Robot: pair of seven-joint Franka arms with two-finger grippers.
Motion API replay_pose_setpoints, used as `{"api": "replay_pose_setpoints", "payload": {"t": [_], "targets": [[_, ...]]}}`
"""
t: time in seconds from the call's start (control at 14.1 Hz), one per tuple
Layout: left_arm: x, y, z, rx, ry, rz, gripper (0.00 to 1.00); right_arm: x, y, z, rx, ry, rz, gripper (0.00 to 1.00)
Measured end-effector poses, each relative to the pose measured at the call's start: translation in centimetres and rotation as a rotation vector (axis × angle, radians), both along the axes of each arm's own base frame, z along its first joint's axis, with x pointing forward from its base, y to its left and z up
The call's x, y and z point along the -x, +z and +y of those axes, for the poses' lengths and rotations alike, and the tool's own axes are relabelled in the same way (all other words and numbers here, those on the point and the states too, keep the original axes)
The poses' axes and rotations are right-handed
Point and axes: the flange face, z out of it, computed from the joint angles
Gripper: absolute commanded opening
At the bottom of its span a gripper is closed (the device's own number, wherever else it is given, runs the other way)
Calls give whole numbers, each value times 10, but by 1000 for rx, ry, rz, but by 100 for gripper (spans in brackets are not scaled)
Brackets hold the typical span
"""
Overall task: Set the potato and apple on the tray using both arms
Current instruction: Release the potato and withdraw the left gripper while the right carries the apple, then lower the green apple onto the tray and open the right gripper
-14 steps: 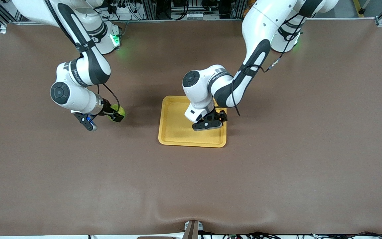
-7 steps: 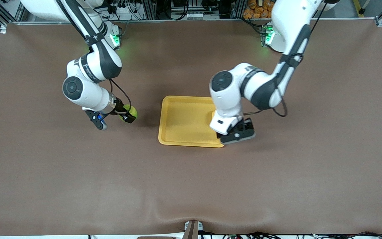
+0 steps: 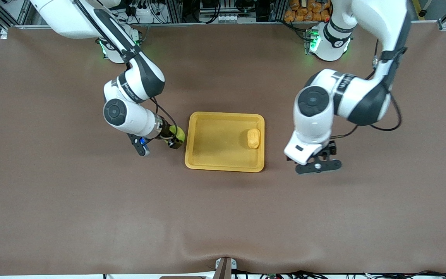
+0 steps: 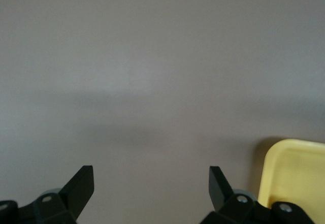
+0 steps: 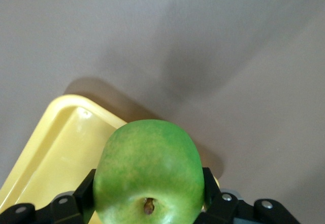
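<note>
The yellow-orange tray point(image 3: 215, 141) lies mid-table. The pale potato point(image 3: 253, 138) lies in it near the rim toward the left arm's end. My right gripper point(image 3: 174, 140) is shut on the green apple point(image 3: 178, 134), over the table just beside the tray's rim at the right arm's end. In the right wrist view the apple point(image 5: 147, 168) fills the gripper point(image 5: 147, 186), with the tray's corner point(image 5: 56, 148) to the left of it. My left gripper point(image 3: 318, 165) is open and empty over bare table beside the tray, toward the left arm's end. Its wrist view shows the open gripper point(image 4: 151, 186) and a tray corner point(image 4: 297, 176).
The brown table cover point(image 3: 223, 217) spreads wide on all sides of the tray. The arm bases stand along the table edge farthest from the front camera.
My left gripper has left the tray and moved toward the left arm's end, leaving the potato lying in the tray. My right gripper has carried the apple toward the tray.
</note>
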Motion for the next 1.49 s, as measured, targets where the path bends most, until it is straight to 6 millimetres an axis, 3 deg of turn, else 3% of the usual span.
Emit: {"api": "replay_pose_setpoints", "payload": {"t": [0.28, 0.43, 0.57, 0.92, 1.14, 1.42, 1.49], "targets": [[1, 52, 68, 59, -83, 116, 100, 15, -13, 42, 14, -36, 23, 0], [6, 79, 104, 95, -111, 160, 100, 20, -30, 59, 44, -54, 15, 0], [13, 101, 127, 131, -110, 169, 100, 23, -49, 66, 61, -67, 16, 0], [63, 135, 129, 158, -115, 136, 100, 21, -65, 77, 40, -101, 0, 0], [73, 157, 147, 144, -224, 156, 100, 23, -69, 79, 43, -102, 6, 0], [73, 187, 166, 137, -302, 173, 100, 25, -74, 81, 45, -97, 12, 0], [74, 196, 167, 137, -299, 178, 100, 26, -75, 81, 46, -97, 13, 35]]}}
